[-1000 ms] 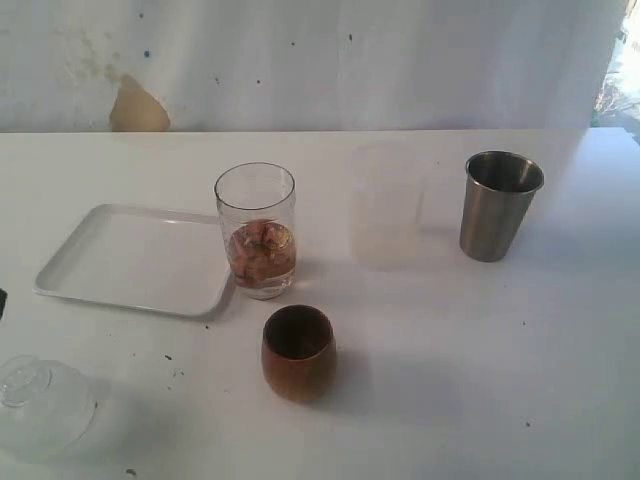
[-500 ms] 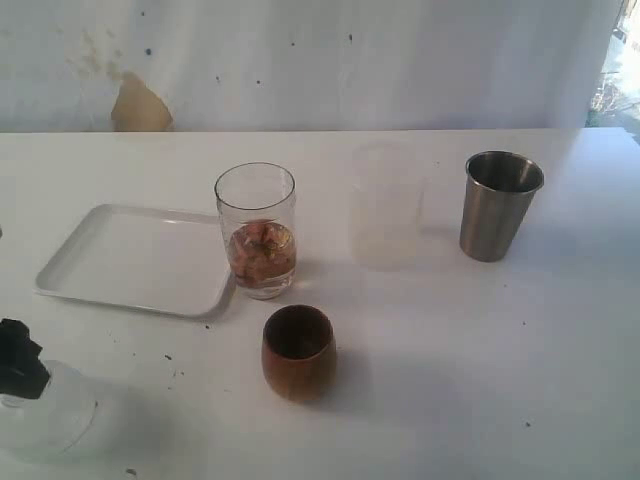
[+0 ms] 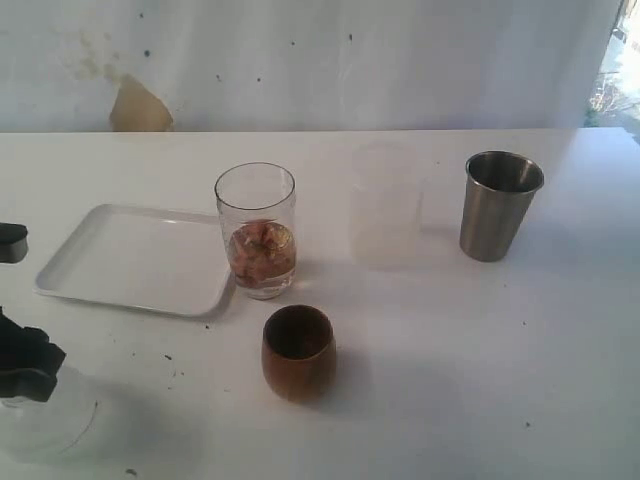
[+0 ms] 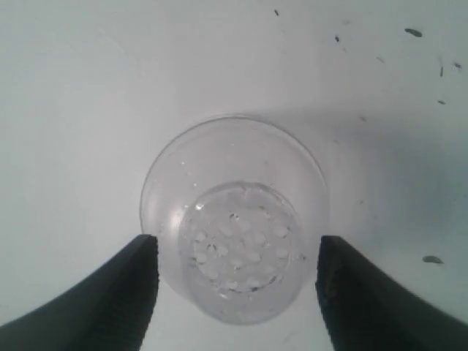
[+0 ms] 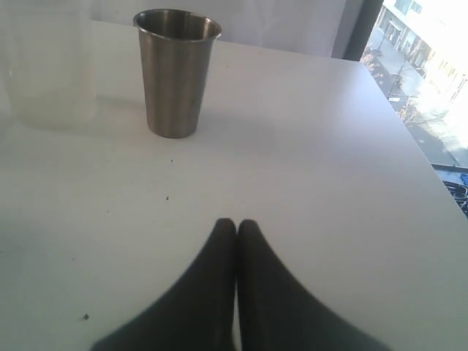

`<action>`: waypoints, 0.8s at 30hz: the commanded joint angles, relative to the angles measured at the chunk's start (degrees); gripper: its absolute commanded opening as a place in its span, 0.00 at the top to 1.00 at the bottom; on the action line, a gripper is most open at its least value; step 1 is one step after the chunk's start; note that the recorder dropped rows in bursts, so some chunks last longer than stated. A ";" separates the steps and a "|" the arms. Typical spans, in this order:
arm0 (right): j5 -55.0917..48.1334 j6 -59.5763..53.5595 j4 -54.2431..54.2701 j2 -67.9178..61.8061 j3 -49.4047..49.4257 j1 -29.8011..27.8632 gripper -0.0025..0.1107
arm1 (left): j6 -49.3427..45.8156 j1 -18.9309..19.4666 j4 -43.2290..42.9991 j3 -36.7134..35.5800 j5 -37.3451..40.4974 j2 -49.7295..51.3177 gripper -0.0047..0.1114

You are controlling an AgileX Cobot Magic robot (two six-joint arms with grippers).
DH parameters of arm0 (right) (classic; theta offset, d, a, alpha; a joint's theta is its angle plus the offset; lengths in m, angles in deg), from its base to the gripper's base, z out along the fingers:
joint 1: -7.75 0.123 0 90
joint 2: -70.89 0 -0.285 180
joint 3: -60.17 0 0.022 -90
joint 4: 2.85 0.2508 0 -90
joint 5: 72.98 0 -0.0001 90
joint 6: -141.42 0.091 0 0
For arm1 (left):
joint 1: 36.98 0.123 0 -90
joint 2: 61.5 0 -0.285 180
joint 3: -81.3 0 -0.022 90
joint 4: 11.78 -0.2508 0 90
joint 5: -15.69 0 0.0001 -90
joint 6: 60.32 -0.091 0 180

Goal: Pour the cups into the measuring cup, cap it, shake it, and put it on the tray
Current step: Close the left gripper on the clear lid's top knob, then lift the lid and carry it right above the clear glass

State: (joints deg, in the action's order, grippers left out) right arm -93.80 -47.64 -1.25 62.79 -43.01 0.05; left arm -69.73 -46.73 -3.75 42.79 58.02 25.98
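Note:
The clear measuring cup [image 3: 256,232] stands beside the white tray [image 3: 130,260] and holds brownish stuff at its bottom. In front of it is the brown wooden cup [image 3: 298,352]. At the far right stands the steel tumbler [image 3: 498,205], which the right wrist view also shows [image 5: 175,73]. A clear domed cap [image 3: 45,420] lies at the near left. My left gripper [image 3: 18,300] hangs open over it, its black fingers either side of the cap [image 4: 234,219] without touching. My right gripper [image 5: 236,223] is shut and empty, well above the table short of the tumbler.
A frosted whitish cup [image 3: 385,205] stands between the measuring cup and the tumbler. Dark specks dot the white table [image 3: 450,380]. A white wall with a tan stain [image 3: 138,108] closes off the back.
My left gripper has come in from the left edge and moved over the clear cap, jaws open. Nothing else on the table has moved.

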 commanded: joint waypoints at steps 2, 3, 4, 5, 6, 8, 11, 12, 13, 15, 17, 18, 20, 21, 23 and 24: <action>0.67 0.18 0.25 0.32 0.40 -0.38 0.98 | 0.44 -0.33 1.17 0.16 -2.10 1.01 0.50; 0.67 0.18 0.25 0.32 0.40 -0.38 0.98 | 0.44 -0.33 1.33 0.59 -1.62 1.01 0.56; 0.67 0.18 0.25 0.32 0.40 -0.38 0.98 | 0.44 -0.33 1.60 0.90 -1.10 1.01 0.61; 0.67 0.18 0.25 0.32 0.40 -0.38 0.98 | 0.44 -0.33 1.72 1.29 -0.40 1.01 0.69; 0.67 0.18 0.25 0.32 0.40 -0.38 0.98 | 0.44 -0.33 1.72 1.69 0.42 1.01 0.77; 0.67 0.18 0.25 0.32 0.40 -0.38 0.98 | -0.51 -0.33 1.72 2.44 1.95 1.01 0.95; 0.67 0.18 0.25 0.32 0.40 -0.38 0.98 | -1.06 -0.33 0.97 4.09 5.27 1.01 0.96; 0.67 0.18 0.25 0.32 0.40 -0.38 0.98 | -1.06 -0.33 0.18 4.99 6.71 1.01 0.96; 0.67 0.18 0.25 0.32 0.40 -0.38 0.98 | -0.94 -0.33 -0.30 6.16 8.22 0.90 0.96; 0.67 0.18 0.25 0.32 0.40 -0.38 0.98 | -0.70 -0.33 -0.56 9.23 11.41 0.90 0.96; 0.67 0.18 0.25 0.32 0.40 -0.38 0.98 | -0.24 -0.33 -0.56 13.25 15.17 0.90 0.96; 0.67 0.18 0.25 0.32 0.40 -0.38 0.98 | 0.41 -0.33 -0.56 15.77 17.02 0.90 0.96; 0.67 0.16 0.37 0.32 0.40 -0.38 0.98 | 0.67 -0.33 -0.56 21.29 20.39 0.90 0.96; 0.67 0.16 0.37 0.32 0.40 -0.38 0.98 | 0.94 -0.33 -0.69 24.18 22.00 0.90 0.96; 0.67 0.16 0.37 0.32 0.40 -0.38 0.98 | 2.26 -0.33 -1.25 29.44 24.46 0.90 0.96; 0.67 0.16 0.37 0.32 0.40 -0.38 0.98 | 2.64 -0.33 -1.25 32.30 25.42 0.90 0.96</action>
State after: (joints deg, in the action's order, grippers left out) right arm -93.80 -47.64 -1.25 62.79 -43.01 0.05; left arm -68.74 -46.73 -4.28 68.53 79.79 27.36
